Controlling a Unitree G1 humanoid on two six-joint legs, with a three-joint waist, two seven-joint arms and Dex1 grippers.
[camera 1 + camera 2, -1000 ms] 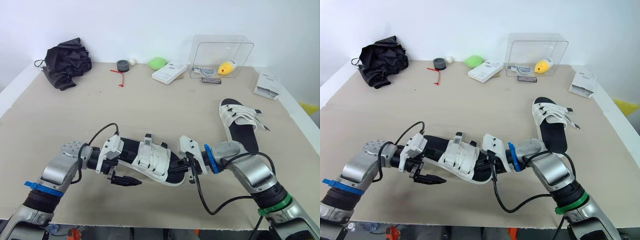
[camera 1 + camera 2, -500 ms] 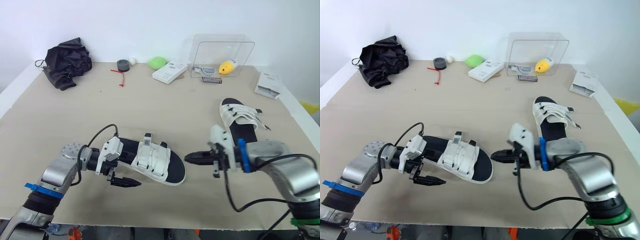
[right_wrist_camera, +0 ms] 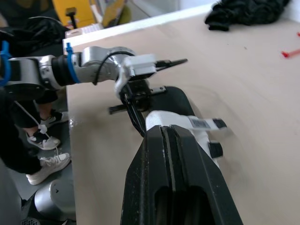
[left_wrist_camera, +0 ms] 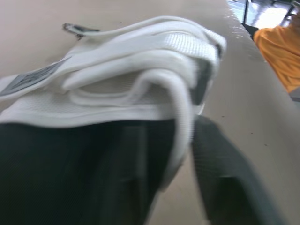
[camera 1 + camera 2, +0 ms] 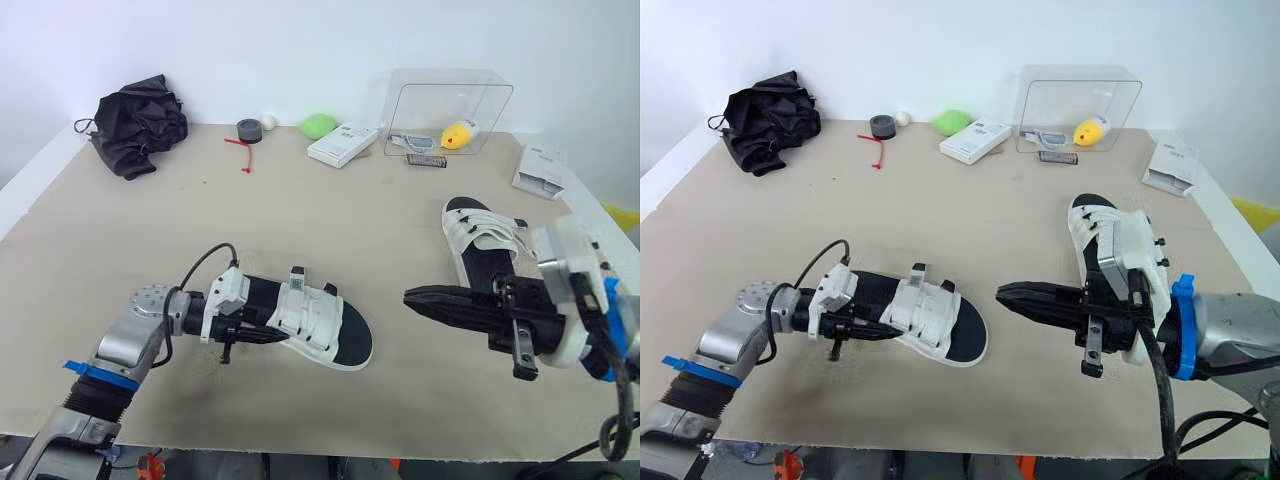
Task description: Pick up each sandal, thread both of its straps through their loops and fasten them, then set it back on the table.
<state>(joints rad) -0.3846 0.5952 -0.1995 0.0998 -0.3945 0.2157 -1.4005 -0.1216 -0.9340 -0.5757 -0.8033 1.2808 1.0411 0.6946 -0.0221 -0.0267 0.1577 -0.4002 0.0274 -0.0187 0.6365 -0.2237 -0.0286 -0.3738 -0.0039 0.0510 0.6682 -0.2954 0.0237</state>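
Observation:
A white-strapped, black-soled sandal [image 5: 310, 320] lies flat on the table's front, both straps across it. My left gripper [image 5: 262, 338] is closing, its fingers nearly together against the near edge of the sandal's heel end. In the left wrist view the straps [image 4: 140, 61] and the black sole [image 4: 70, 173] sit right at the fingers; I cannot tell whether anything is pinched. My right gripper [image 5: 412, 296] is shut and empty, raised to the right of this sandal and pointing at it. Behind it lies the second sandal [image 5: 478, 228], partly hidden.
At the back stand a black cloth [image 5: 140, 120], a tape roll [image 5: 247, 130], a red tie [image 5: 240, 155], a green object [image 5: 318, 125], a white box [image 5: 342, 145] and a clear case [image 5: 450, 105]. A white packet [image 5: 540, 170] lies far right. A person's shoes [image 3: 47, 164] stand beside the table.
My right gripper left the sandal's toe, drew back to the right and rose. My left gripper's fingers went from wide open to nearly shut at the sandal's near edge.

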